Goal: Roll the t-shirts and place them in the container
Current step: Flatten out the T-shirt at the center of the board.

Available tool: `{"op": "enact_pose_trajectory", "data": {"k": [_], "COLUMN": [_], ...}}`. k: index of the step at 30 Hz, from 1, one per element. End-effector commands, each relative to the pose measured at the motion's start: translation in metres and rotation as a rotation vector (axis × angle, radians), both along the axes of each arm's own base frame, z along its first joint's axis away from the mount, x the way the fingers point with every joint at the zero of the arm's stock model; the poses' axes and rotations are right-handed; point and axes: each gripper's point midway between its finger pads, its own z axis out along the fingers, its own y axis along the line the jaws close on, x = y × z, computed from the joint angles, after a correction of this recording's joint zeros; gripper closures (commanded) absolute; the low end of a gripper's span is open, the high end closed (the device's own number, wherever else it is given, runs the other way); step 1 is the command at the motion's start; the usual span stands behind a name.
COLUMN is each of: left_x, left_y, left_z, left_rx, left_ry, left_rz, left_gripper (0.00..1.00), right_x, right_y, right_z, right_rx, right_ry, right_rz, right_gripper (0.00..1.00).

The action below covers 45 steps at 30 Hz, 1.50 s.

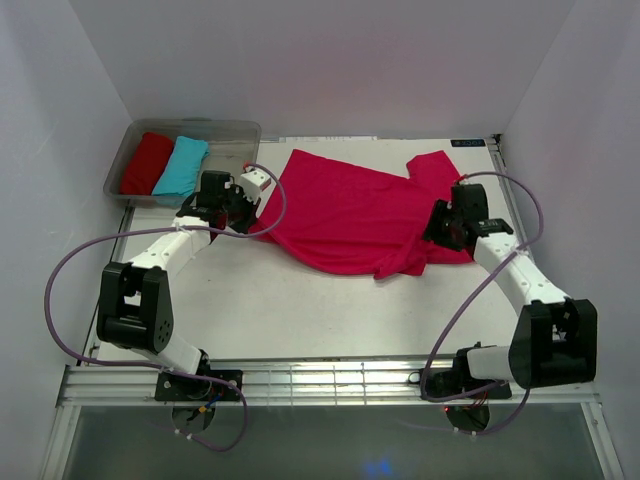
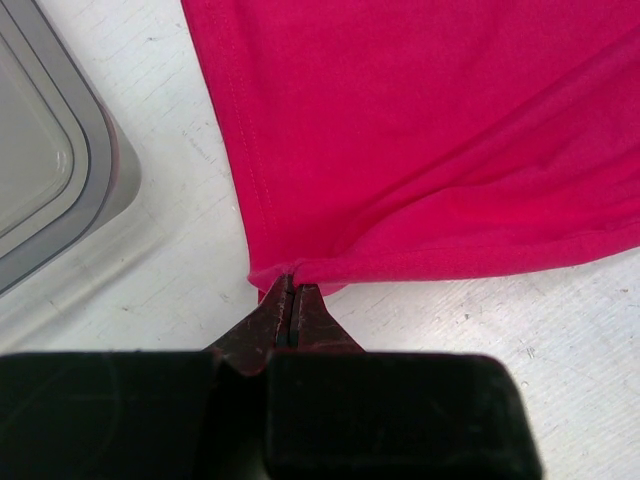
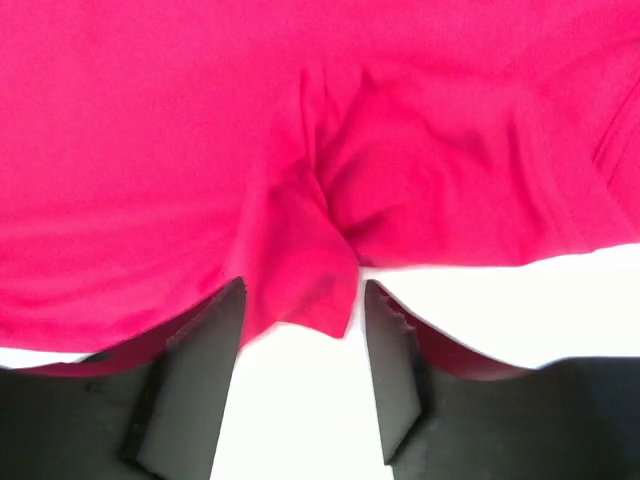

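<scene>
A bright magenta-pink cloth t-shirt (image 1: 350, 215) lies across the far middle of the white worktop (image 1: 300, 310), its left hem corner clenched in the left gripper (image 2: 291, 298). At its right edge, partly hidden under the right arm (image 1: 520, 275) from above, the right gripper (image 3: 303, 295) stands released, a loose fold between its parted jaws. A red rolled shirt (image 1: 147, 163) and a turquoise rolled shirt (image 1: 182, 167) sit in a clear plastic bin (image 1: 228, 140) at the far left corner.

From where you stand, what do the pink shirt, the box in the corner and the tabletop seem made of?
Pink t-shirt: soft matte knit cloth, probably cotton; it creases and bunches, and a stitched hem shows. Box: smooth translucent grey plastic, by its rounded moulded rim. Tabletop: hard, white, matte, lightly scuffed; painted board or laminate, I cannot tell which.
</scene>
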Motion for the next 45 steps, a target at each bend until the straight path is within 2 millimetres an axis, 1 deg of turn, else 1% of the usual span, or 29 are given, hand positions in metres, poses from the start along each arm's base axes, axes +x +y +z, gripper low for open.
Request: {"op": "enact_pose_trajectory", "data": {"k": [1,3,4,5,8,9,12,15,18,19,20,22,23,25,27,28,29,30,31,32,34,35,37,38,39,41,42,44,45], "left_x": [0.002,0.002,0.002,0.002,0.001,0.001,0.001,0.001,0.000,0.000,0.001,0.000,0.000,-0.001,-0.001,-0.001,0.000,-0.001,0.000,-0.002,-0.007,-0.007,-0.013,-0.017,-0.019,-0.022,-0.020,-0.016,-0.015], "left_y": [-0.006,-0.006,-0.006,-0.006,-0.005,-0.006,-0.006,-0.005,-0.004,-0.004,-0.003,-0.003,-0.003,-0.002,-0.002,-0.003,-0.003,-0.003,-0.004,-0.005,-0.004,-0.004,-0.002,0.000,0.002,0.009,0.012,0.021,0.023], "left_z": [0.012,0.012,0.013,0.013,0.014,0.014,0.015,0.015,0.014,0.014,0.014,0.015,0.018,0.029,0.044,0.063,0.079,0.084,0.103,0.120,0.142,0.174,0.199,0.226,0.237,0.252,0.273,0.286,0.313], "left_rx": [-0.030,-0.030,-0.030,-0.030,-0.030,-0.032,-0.034,-0.030,-0.024,-0.024,-0.021,-0.017,-0.015,-0.013,-0.013,-0.017,-0.022,-0.026,-0.031,-0.037,-0.043,-0.055,-0.054,-0.058,-0.055,-0.032,-0.026,0.010,0.013], "left_ry": [-0.028,-0.029,-0.032,-0.033,-0.033,-0.033,-0.034,-0.032,-0.031,-0.031,-0.032,-0.033,-0.037,-0.047,-0.071,-0.108,-0.131,-0.143,-0.166,-0.194,-0.207,-0.268,-0.302,-0.361,-0.380,-0.401,-0.445,-0.463,-0.520], "left_rz": [-0.016,-0.014,-0.014,-0.015,-0.015,-0.013,-0.013,-0.012,-0.009,-0.009,-0.008,-0.010,-0.009,-0.016,-0.022,-0.028,-0.030,-0.032,-0.037,-0.042,-0.046,-0.045,-0.040,-0.035,-0.032,-0.009,0.007,0.044,0.053], "left_gripper": [1.00,1.00,1.00,1.00,1.00,1.00,1.00,1.00,1.00,1.00,1.00,1.00,1.00,1.00,1.00,1.00,1.00,1.00,1.00,1.00,1.00,1.00,1.00,1.00,1.00,1.00,1.00,1.00,1.00], "right_x": [-0.033,-0.041,-0.049,-0.045,-0.045,-0.045,-0.043,-0.046,-0.049,-0.047,-0.047,-0.048,-0.047,-0.041,-0.044,-0.037,-0.042,-0.043,-0.038,-0.051,-0.060,-0.069,-0.086,-0.096,-0.105,-0.119,-0.130,-0.138,-0.148], "right_y": [0.004,0.015,0.017,0.020,0.019,0.019,0.021,0.015,0.016,0.017,0.017,0.019,0.019,0.017,0.003,-0.001,-0.011,-0.016,-0.019,-0.029,-0.037,-0.044,-0.053,-0.060,-0.063,-0.071,-0.075,-0.085,-0.090], "right_z": [-0.040,-0.051,-0.063,-0.064,-0.075,-0.080,-0.091,-0.102,-0.107,-0.106,-0.106,-0.102,-0.097,-0.070,-0.034,-0.007,0.024,0.047,0.089,0.118,0.165,0.212,0.238,0.268,0.273,0.295,0.320,0.341,0.365], "right_rx": [0.041,0.100,0.116,0.129,0.131,0.128,0.135,0.105,0.120,0.123,0.127,0.139,0.143,0.137,0.085,0.075,0.052,0.043,0.047,0.029,0.018,0.014,-0.018,-0.026,-0.042,-0.061,-0.058,-0.102,-0.112], "right_ry": [0.081,0.089,0.111,0.090,0.106,0.124,0.146,0.173,0.175,0.166,0.167,0.169,0.167,0.105,0.027,-0.037,-0.113,-0.165,-0.260,-0.318,-0.416,-0.525,-0.554,-0.619,-0.614,-0.664,-0.724,-0.765,-0.821], "right_rz": [0.010,0.040,0.044,0.046,0.028,0.026,0.034,0.003,0.001,-0.001,-0.006,-0.002,-0.005,-0.012,-0.051,-0.062,-0.084,-0.099,-0.108,-0.140,-0.164,-0.192,-0.207,-0.231,-0.236,-0.258,-0.270,-0.297,-0.315], "right_gripper": [0.48,0.64,0.65,0.65,0.56,0.56,0.55,0.56,0.58,0.61,0.74,0.90,0.92,0.92,0.92,0.92,0.92,0.92,0.92,0.92,0.92,0.92,0.92,0.92,0.92,0.92,0.92,0.92,0.92]}}
